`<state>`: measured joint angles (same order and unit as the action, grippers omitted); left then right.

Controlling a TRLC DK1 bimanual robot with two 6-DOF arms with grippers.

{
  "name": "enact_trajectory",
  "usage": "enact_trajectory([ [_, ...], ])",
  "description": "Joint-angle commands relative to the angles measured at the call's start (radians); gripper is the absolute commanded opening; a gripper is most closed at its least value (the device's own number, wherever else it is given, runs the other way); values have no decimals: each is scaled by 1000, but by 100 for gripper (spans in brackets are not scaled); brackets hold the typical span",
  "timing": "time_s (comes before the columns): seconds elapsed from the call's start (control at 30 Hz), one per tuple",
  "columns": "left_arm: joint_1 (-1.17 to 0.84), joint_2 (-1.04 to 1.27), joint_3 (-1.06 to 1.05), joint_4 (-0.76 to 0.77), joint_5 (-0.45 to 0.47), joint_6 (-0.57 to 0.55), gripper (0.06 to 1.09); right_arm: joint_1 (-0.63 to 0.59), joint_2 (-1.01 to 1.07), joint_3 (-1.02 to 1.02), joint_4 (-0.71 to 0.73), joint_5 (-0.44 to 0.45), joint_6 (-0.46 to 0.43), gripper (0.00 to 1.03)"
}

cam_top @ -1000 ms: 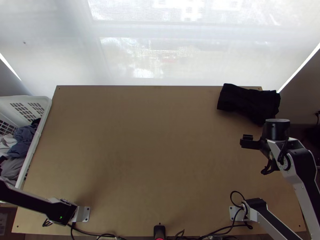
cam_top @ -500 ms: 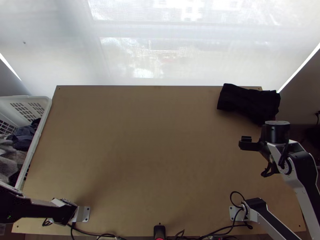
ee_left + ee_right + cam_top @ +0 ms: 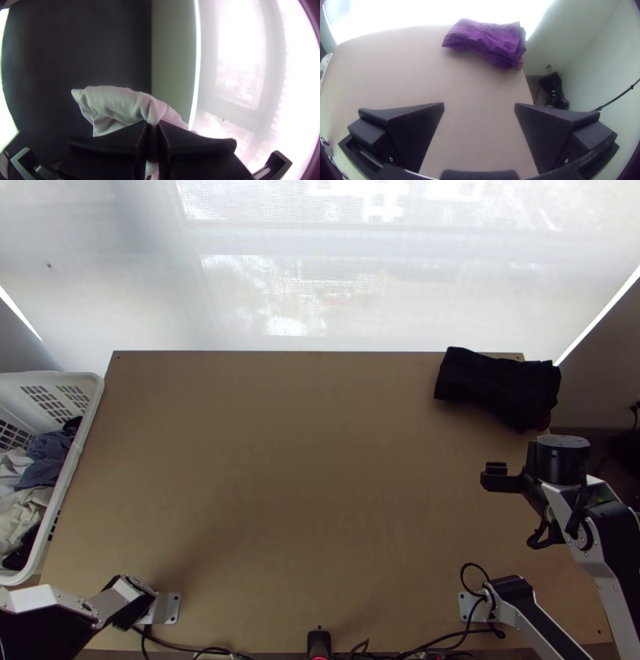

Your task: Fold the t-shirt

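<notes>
one left gripper (image 3: 152,125) is pinching one pale cloth (image 3: 113,101), likely the t-shirt, aloft; one right gripper (image 3: 479,105) is standing wide. it is looking light, soft and floppy, probably wanting a hold at both shoulders. one basket (image 3: 77,452) is holding clothes (image 3: 48,448) too heaped to count; one dark bundle (image 3: 496,388) is lying on one table (image 3: 304,460).

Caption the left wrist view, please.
A bunched pale cloth hangs pinched between the left hand's two black fingers, beside a bright window.
</notes>
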<state>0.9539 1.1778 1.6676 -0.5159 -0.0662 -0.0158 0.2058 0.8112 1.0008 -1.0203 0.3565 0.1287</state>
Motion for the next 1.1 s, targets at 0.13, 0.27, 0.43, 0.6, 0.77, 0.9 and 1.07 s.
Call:
enact_trajectory([
  [0.13, -497, -178, -124, 62, 16, 76, 9, 0, -87, 7, -34, 2, -8, 98],
  [0.27, -725, -213, -193, 42, 2, 74, 9, -6, -122, 1, -55, 2, -32, 98],
  [0.43, -998, -216, -229, -19, -4, 70, 9, -8, -164, -1, -69, 2, -101, 98],
  [0.6, -1299, -216, -302, -82, -4, 28, 9, -26, -184, -2, -70, 2, -146, 98],
  [0.77, -1548, -172, -328, -78, -4, -15, 9, -69, -184, -16, -70, 2, -147, 98],
  [0.9, -1710, -89, -287, -67, -4, -19, 9, -114, -190, -34, -70, 2, -158, 98],
  [1.07, -1850, 45, -197, -29, -4, -12, 9, -169, -191, -47, -61, 2, -158, 98],
])
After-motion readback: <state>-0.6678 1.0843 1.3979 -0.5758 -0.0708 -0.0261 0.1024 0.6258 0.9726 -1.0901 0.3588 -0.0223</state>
